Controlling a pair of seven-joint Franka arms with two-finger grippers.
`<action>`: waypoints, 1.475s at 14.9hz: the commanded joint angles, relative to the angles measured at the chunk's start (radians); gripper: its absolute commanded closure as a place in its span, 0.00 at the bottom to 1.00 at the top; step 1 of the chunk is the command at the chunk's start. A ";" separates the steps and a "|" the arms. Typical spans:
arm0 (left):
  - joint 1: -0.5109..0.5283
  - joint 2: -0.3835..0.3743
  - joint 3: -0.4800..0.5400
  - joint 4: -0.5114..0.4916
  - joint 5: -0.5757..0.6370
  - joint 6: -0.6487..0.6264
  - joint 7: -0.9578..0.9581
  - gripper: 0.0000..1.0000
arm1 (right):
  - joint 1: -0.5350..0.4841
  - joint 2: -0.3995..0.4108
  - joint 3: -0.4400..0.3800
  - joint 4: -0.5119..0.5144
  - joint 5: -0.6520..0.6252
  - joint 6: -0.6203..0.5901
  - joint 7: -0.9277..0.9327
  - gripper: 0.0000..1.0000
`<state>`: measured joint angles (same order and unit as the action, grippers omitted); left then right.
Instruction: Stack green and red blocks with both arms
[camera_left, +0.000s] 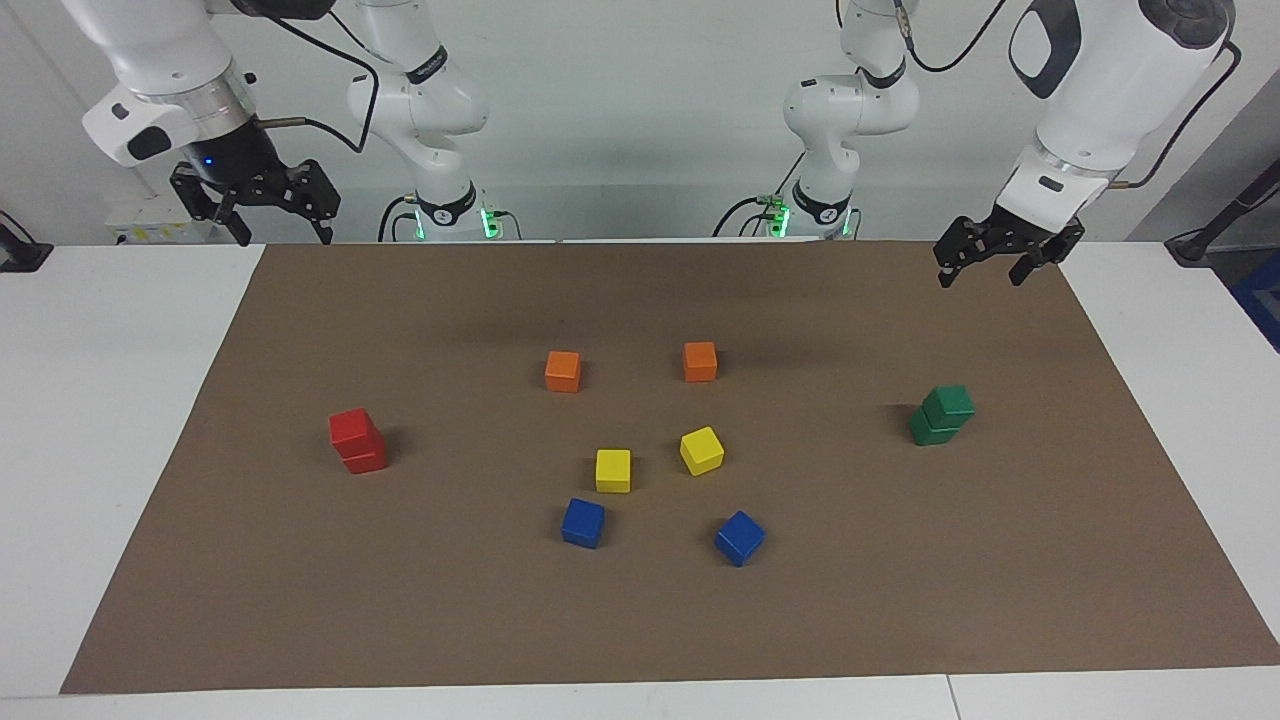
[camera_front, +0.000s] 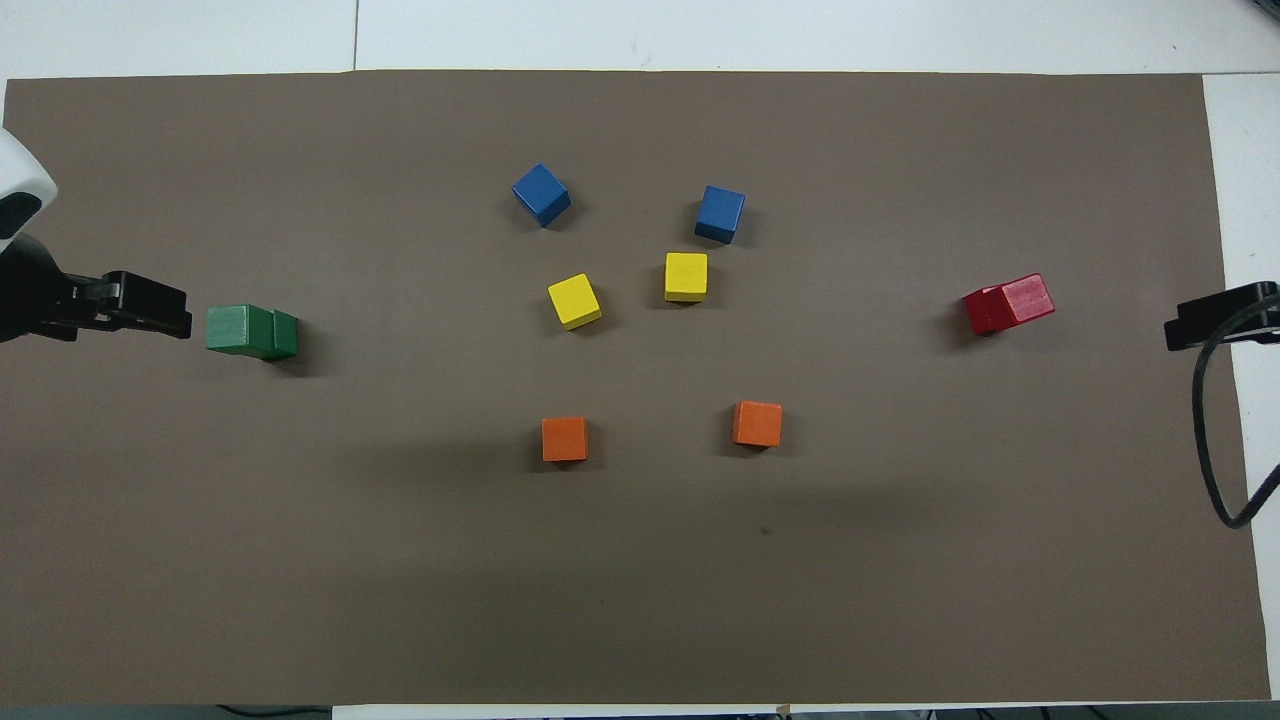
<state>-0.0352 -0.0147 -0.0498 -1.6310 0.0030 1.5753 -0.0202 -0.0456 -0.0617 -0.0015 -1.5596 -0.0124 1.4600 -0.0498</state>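
No box, tray or bin stands anywhere on the table; the only things that bear others are the two lower cubes. Toward the left arm's end a green block (camera_left: 951, 403) sits on a second green block (camera_left: 929, 431), set slightly askew so the lower one peeks out at one side. Toward the right arm's end a red block (camera_left: 351, 428) rests on another red block (camera_left: 366, 458) in the same offset way. Between the two stacks lie six loose cubes, all apart from one another: the two orange cubes (camera_left: 563, 371) nearest the robots, the two yellow cubes (camera_left: 613, 470) farther out, and the two blue cubes (camera_left: 583, 523) farthest of all (one yellow and one blue are turned at an angle). Everything rests on a brown mat (camera_left: 480, 620) that covers most of the white table (camera_left: 90, 420). The left gripper (camera_left: 983, 262) hangs in the air over the middle of the mat's edge at its own end, jaws released and holding nothing. The right gripper (camera_left: 270, 212) is raised over the table edge at its own end, jaws likewise spread and empty. A plain pale wall (camera_left: 640, 110) stands at the robots' backs, with green lights glowing at both arm bases.
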 joint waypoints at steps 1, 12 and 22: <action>-0.002 -0.011 -0.001 -0.006 0.008 -0.005 -0.007 0.00 | -0.002 -0.004 -0.008 -0.007 0.011 -0.006 0.016 0.00; 0.000 -0.019 -0.001 -0.020 0.006 -0.008 -0.006 0.00 | -0.020 -0.018 -0.012 -0.097 0.009 0.056 0.016 0.00; 0.000 -0.019 -0.001 -0.020 0.008 -0.006 -0.006 0.00 | -0.020 -0.030 -0.015 -0.111 -0.044 0.065 -0.010 0.00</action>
<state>-0.0349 -0.0147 -0.0511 -1.6319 0.0030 1.5740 -0.0210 -0.0599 -0.0632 -0.0165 -1.6334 -0.0319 1.4967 -0.0483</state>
